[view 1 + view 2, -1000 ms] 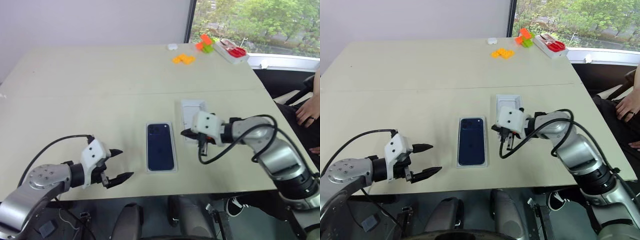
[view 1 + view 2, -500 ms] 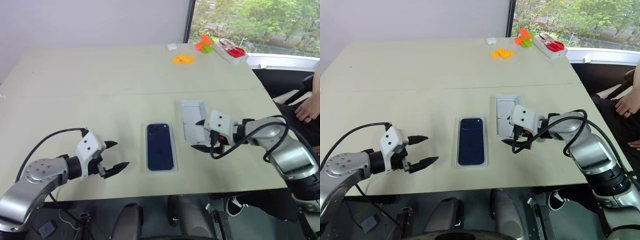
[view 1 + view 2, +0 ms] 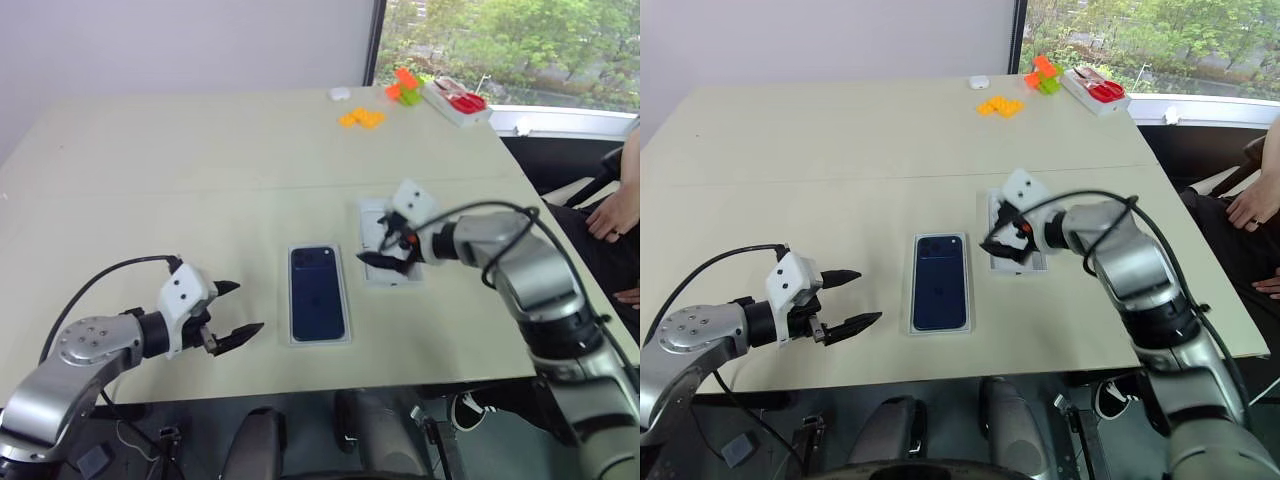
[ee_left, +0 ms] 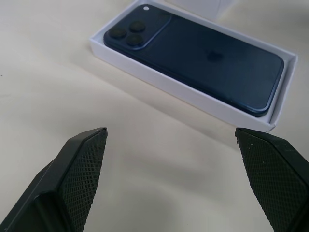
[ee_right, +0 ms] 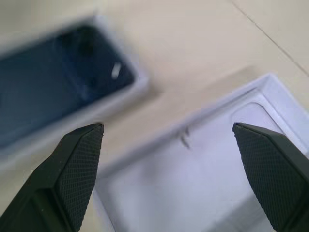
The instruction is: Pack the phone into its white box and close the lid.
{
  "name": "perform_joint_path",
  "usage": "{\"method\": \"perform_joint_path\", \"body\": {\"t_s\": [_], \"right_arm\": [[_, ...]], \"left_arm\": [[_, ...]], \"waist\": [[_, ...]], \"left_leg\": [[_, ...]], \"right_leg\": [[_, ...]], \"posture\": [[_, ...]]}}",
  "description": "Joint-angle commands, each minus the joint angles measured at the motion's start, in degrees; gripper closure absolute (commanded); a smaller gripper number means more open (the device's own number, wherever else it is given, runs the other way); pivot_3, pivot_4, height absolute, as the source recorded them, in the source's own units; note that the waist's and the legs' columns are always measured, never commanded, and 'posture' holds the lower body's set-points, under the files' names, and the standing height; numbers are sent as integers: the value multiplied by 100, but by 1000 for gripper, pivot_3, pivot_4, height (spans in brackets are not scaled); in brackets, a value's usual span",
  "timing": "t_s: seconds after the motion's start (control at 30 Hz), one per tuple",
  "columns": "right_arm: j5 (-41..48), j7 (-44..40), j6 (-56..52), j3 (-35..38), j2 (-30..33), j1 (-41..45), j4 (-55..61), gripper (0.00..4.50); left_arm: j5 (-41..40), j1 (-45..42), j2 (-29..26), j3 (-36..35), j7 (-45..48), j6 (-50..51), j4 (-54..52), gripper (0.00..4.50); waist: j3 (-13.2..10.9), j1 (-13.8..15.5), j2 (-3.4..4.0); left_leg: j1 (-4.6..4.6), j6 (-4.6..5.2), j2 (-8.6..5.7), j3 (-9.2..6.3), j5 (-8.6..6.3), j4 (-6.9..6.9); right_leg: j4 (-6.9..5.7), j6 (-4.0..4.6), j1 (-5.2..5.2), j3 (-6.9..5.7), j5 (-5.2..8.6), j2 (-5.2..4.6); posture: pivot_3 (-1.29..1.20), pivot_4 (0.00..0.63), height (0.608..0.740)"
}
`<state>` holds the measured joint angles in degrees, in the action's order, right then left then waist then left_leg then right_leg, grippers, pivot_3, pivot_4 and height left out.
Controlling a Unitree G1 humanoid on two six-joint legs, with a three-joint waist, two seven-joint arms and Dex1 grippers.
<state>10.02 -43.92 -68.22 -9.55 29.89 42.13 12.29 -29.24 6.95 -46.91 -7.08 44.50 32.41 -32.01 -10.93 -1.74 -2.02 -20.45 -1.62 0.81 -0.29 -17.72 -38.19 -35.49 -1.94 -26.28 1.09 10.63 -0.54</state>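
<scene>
Daylight comes through the window (image 3: 500,40) beyond the far right corner of the tabletop (image 3: 200,180), which is evenly and brightly lit without glare. Shadows are soft and faint. Both head views are sharp. The left wrist view is crisp, with a slight sheen on the phone (image 4: 203,55). The right wrist view is smeared; the phone and the lid (image 5: 203,164) look hazy.

You had bare surface (image 3: 150,190) all around the white box (image 3: 319,340) on its left, near and far sides. On its right the lid (image 3: 372,215) lay just beside it, with the right gripper (image 3: 383,253) hanging over the lid. Coloured blocks (image 3: 362,118) sat far off.
</scene>
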Motion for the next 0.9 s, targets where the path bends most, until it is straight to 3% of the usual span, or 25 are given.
{"method": "perform_joint_path", "body": {"t_s": [0.03,0.2,0.57,0.73,0.9], "right_arm": [[27,707,-1248,398,-428,383,-140,47],[-128,1723,-2404,816,-1192,614,-276,47],[138,3658,-2428,1388,-2358,579,-635,47],[381,4329,-2428,1465,-2595,664,-818,47],[662,4860,-2428,1351,-2545,780,-1008,2302]], "left_arm": [[13,-16,20,-35,-29,14,-170,0],[34,-60,52,12,-45,2,-151,0],[46,-230,71,206,152,-100,-121,0],[34,-204,55,175,272,-83,-138,0],[104,-214,89,185,271,-102,-108,0]], "waist": [[1,4,1],[1,14,2],[3,-112,5],[3,-96,6],[4,-96,6]], "left_leg": [[-3,0,0,1,0,0],[-5,0,-2,6,0,0],[-2,0,-2,5,0,1],[-4,1,2,0,0,3],[-4,1,-1,4,0,2]], "right_leg": [[0,0,-3,0,0,-1],[3,1,-4,5,0,-10],[0,-6,-3,4,-4,-1],[-3,-7,-7,0,-4,1],[1,-6,-4,4,-3,-3]], "posture": [[0,150,734],[0,150,734],[0,150,734],[0,150,734],[0,150,734]]}}
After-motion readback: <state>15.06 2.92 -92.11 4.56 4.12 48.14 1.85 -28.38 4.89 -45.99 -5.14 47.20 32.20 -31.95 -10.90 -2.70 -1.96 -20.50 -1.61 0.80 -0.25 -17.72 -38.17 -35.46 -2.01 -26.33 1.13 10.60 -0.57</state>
